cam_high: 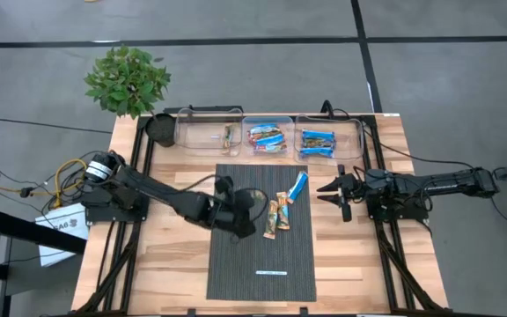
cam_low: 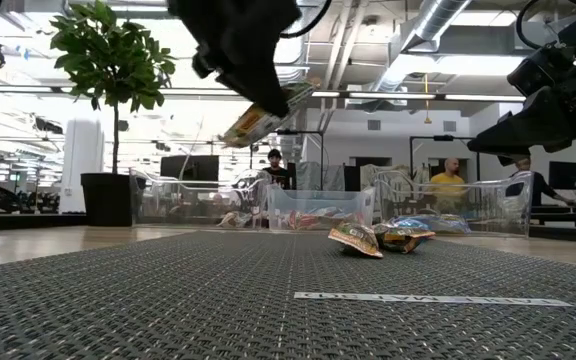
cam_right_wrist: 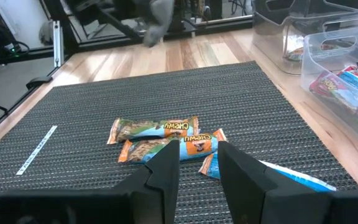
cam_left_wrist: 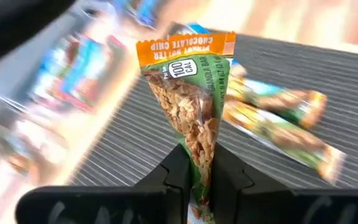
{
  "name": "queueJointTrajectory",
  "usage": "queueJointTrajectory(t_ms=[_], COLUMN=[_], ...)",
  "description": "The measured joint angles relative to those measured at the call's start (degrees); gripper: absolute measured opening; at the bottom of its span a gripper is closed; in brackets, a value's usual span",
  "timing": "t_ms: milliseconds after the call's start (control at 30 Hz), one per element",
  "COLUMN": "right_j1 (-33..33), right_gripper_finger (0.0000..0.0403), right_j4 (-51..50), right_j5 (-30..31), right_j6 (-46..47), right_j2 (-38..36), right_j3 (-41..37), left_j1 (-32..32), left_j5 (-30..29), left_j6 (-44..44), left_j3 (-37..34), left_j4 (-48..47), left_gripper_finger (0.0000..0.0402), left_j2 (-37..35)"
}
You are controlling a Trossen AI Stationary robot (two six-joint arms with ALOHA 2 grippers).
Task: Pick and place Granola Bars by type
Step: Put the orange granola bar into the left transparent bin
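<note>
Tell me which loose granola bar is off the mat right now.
The tan-orange granola bar pinched in the left gripper, lifted above the mat. The other two tan-orange bars and the blue bar lie flat on it.

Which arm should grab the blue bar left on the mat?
Right, probably. The right gripper is open and empty, close beside the blue bar at the mat's right edge. The left gripper is shut on a green-orange bar lifted off the mat, so it's busy.

My wooden table [cam_high: 350, 264] stands on a gray floor [cam_high: 465, 70]. At eleven o'clock, I see a green plant [cam_high: 128, 79]. Far behind, people [cam_low: 448, 178] sit under bright ceiling lights [cam_low: 408, 96].
</note>
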Motion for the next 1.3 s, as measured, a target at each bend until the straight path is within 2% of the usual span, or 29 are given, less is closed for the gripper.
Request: queueJointTrajectory(t_ms=[333, 467, 667, 1033, 1300], right_j1=[0.01, -0.01, 0.00, 0.00, 0.01], right_gripper_finger=[0.0102, 0.0102, 0.0102, 0.0102, 0.0102], right_j4=[0.00, 0.00, 0.00, 0.00, 0.00], right_j5=[0.00, 0.02, 0.01, 0.00, 0.01], right_j6=[0.00, 0.00, 0.00, 0.00, 0.00], right_j2=[0.00, -0.01, 0.00, 0.00, -0.02], right_j3=[0.01, 0.00, 0.01, 0.01, 0.01], left_j1=[7.22, 9.12, 10.93, 13.93, 20.76], left_j5=[-10.71, -13.00, -13.90, -13.93, -12.99], left_j6=[11.46, 13.97, 17.01, 17.17, 17.58], left_j3=[0.09, 0.09, 0.04, 0.04, -0.02], left_j4=[1.04, 1.07, 3.26, 4.46, 3.97], left_gripper_finger=[0.0030, 0.0030, 0.0030, 0.0030, 0.0030], left_j2=[-1.92, -2.64, -2.96, -2.93, -4.35])
